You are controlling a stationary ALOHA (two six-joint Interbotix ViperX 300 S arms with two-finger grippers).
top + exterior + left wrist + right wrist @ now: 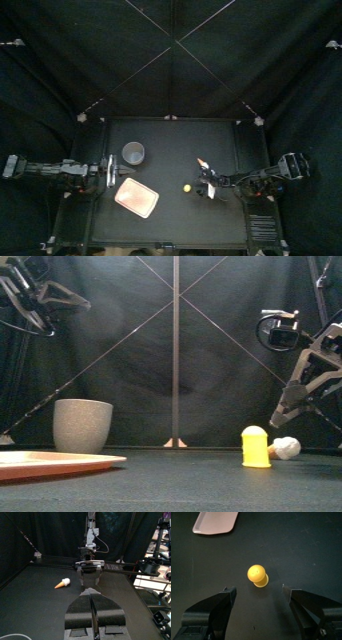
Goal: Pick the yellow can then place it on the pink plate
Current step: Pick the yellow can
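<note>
Pink plate [54,461] lies flat in the lower left corner of the front view, on the desk [174,484]. Behind it stands the grey speckled cup [83,424]. The right end effector [258,591] hangs with jaws spread wide and empty. The yellow can [256,574] stands upright just beyond them, lower right in the front view. The left end effector [92,594] has its jaws closed on nothing. A small cone toy [285,448] lies just beside the can.
</note>
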